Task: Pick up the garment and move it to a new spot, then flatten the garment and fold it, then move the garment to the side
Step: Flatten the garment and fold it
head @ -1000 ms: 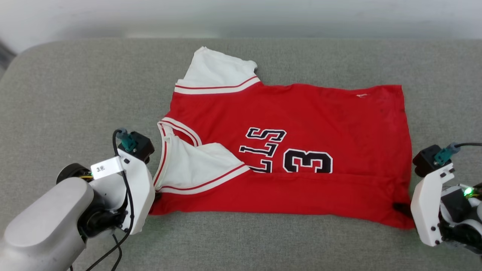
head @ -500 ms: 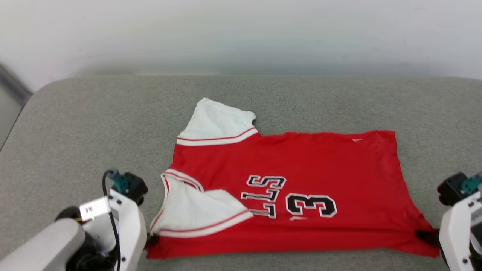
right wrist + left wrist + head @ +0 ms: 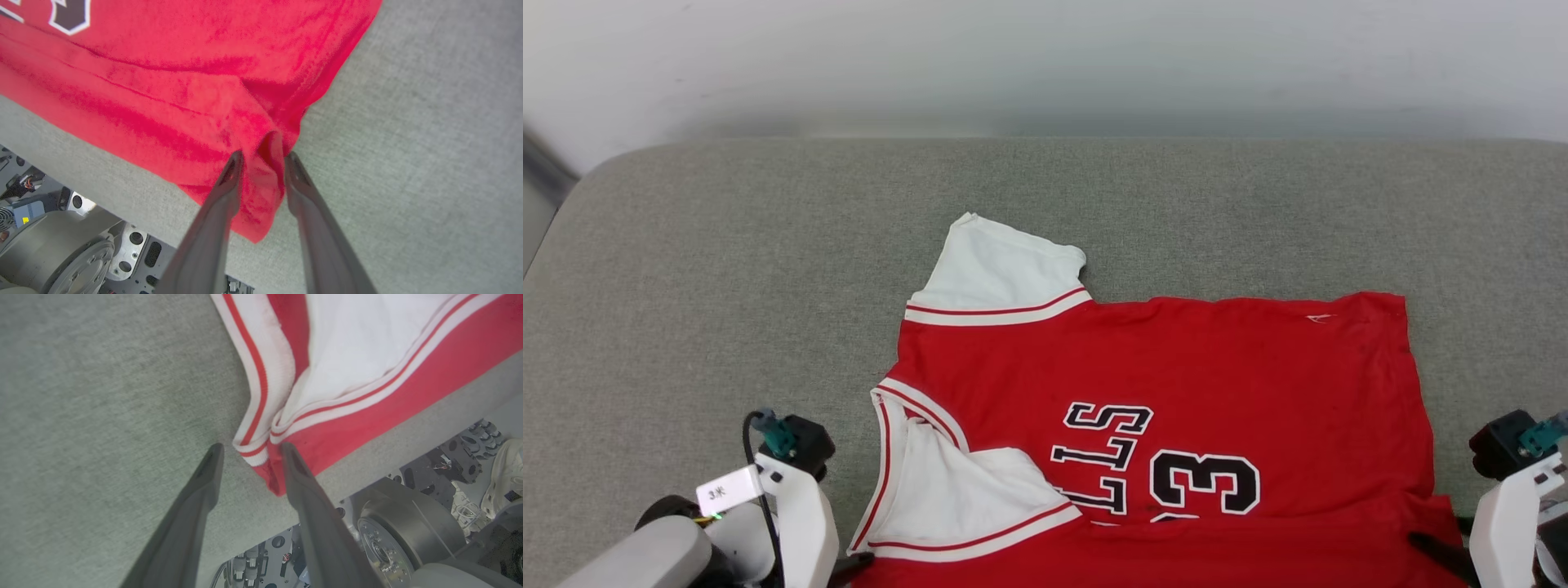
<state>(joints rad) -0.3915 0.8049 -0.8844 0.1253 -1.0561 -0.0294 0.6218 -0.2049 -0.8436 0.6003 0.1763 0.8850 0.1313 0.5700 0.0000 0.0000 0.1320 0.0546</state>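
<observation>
Straddles garment [image 3: 163, 81] at five o'clock with right gripper [image 3: 263, 156], plain wrist-side. Straddles its seven o'clock corner with left gripper [image 3: 251, 447]; cannot tell clamping.

the garment [image 3: 1176, 367] lies on the counter [image 3: 727, 286] at its front edge, neck end left, hem right. one sleeve [image 3: 1005, 269] sticks out behind; the other sleeve [image 3: 964, 498] lies folded on the chest. the left gripper [image 3: 249, 451] has the front left corner between its fingers [image 3: 204, 486], and the right gripper [image 3: 261, 157] has the front right corner.
</observation>
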